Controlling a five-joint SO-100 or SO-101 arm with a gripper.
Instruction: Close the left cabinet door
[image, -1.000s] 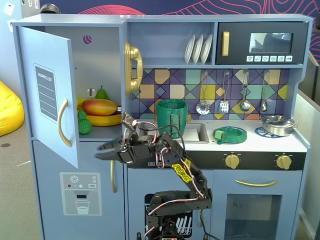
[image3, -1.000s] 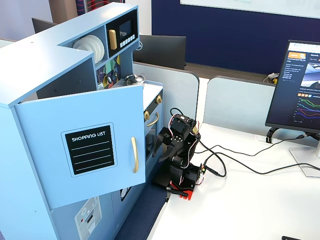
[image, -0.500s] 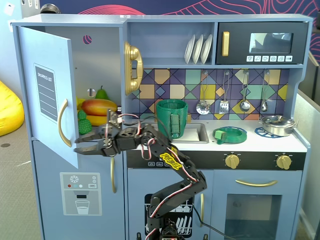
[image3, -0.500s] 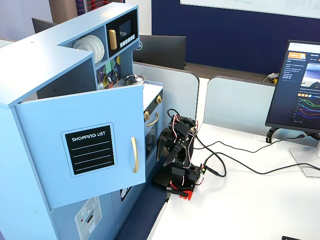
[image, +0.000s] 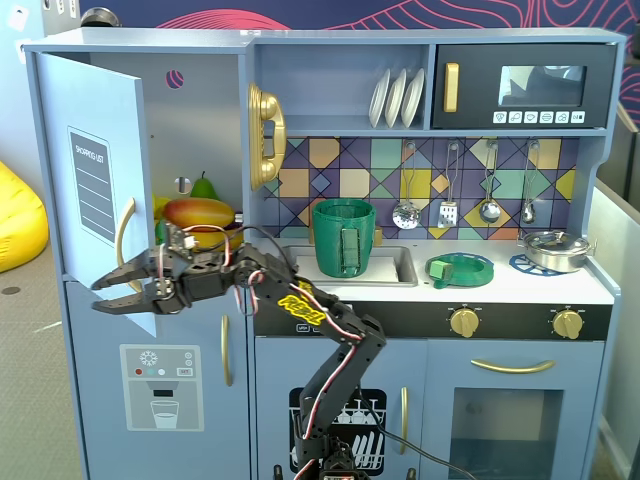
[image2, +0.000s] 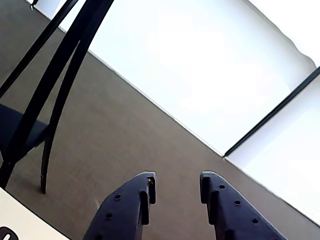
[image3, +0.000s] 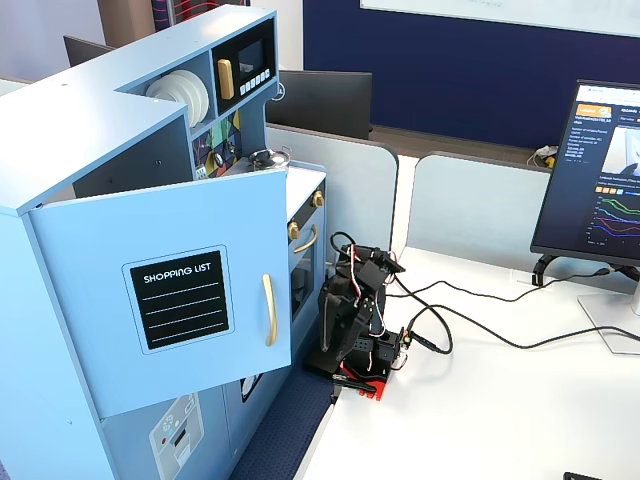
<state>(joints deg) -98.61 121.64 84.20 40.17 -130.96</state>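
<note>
The left cabinet door (image: 95, 130) is light blue and stands swung open, with a dark list label (image: 92, 185) and a curved gold handle (image: 122, 245). My gripper (image: 97, 298) is open and holds nothing. In a fixed view it points left across the door's lower corner, just below the handle; I cannot tell whether it touches. In the wrist view the gripper (image2: 176, 181) is spread over brown floor. In another fixed view the door (image3: 100, 250) shows its SHOPPING LIST label (image3: 180, 298), and the arm (image3: 350, 305) stands just right of its free edge.
Inside the open cabinet lie toy fruits (image: 198, 215). A green jug (image: 343, 238) stands at the sink. Below the door is a lower door with a dispenser graphic (image: 160, 400). Chair legs (image2: 47, 100) stand on the floor at left in the wrist view. A monitor (image3: 600, 180) stands on the white table.
The arm has stretched out to the left and slightly up, carrying the open gripper from in front of the counter to across the door's lower corner. The door has not visibly moved.
</note>
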